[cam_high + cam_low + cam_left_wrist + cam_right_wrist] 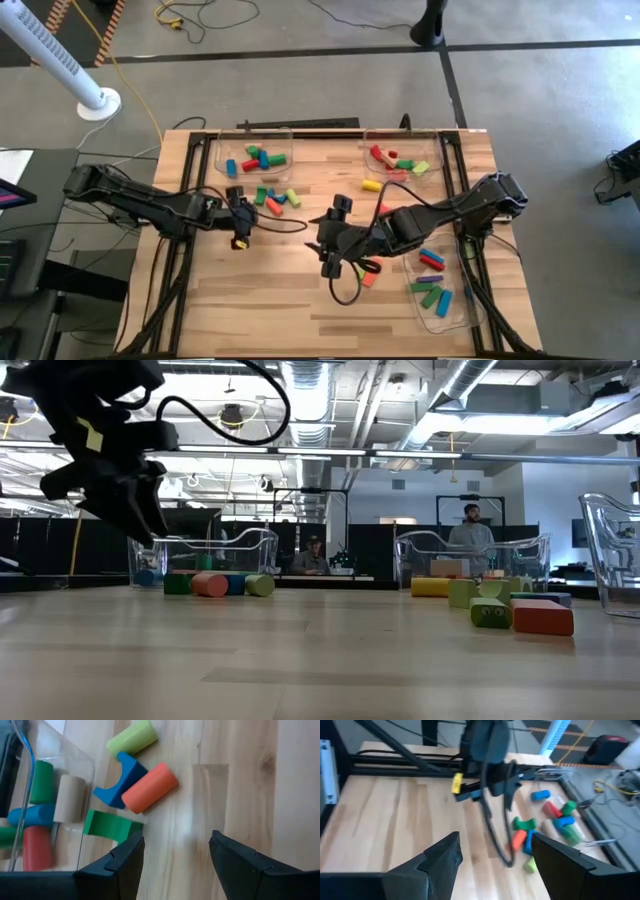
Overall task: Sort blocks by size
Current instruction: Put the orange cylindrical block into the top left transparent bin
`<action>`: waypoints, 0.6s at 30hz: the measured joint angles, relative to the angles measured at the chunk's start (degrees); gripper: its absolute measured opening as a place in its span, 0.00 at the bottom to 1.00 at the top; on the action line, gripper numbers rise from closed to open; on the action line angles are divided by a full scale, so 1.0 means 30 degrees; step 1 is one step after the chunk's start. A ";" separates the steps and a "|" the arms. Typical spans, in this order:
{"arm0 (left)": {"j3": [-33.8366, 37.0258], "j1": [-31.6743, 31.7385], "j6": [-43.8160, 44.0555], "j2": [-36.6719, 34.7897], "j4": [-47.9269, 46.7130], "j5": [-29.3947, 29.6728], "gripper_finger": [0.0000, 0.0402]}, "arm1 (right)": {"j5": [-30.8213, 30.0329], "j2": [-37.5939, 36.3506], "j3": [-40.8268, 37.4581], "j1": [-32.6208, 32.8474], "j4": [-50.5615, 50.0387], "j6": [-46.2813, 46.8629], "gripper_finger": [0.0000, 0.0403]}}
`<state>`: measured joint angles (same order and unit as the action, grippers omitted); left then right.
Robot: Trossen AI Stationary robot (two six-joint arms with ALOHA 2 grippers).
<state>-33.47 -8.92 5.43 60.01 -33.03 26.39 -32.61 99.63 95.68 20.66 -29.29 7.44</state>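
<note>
Several loose blocks lie flat on the table's middle: a green arch [110, 825], an orange cylinder [150, 787], a blue arch [120, 780] and a light green cylinder [132, 737]. My left gripper [175, 855] stands open just left of this cluster [272, 196], tilted down, with only bare wood between its fingers. It hangs above the table in the low view [135, 510]. My right gripper [325, 238] is open and raised over the middle, pointing toward the left arm [490, 765], holding nothing. A yellow block [371, 185] and an orange one [368, 277] lie nearby.
Three clear trays hold sorted blocks: far left [222, 160], far right [437, 150], near right [462, 310]. The far left tray's wall [75, 765] stands close to my left gripper. Bare wood spans the near left [250, 300]. People show in the room beyond the table.
</note>
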 joint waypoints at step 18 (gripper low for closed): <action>0.0000 0.2299 -0.2350 0.3579 0.2101 -0.0210 0.53 | 0.0486 0.0000 0.0000 0.1428 -0.0863 0.0596 0.68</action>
<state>-33.47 -2.03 -1.62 70.74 -26.72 25.76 -31.16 99.63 95.68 24.95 -31.88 9.23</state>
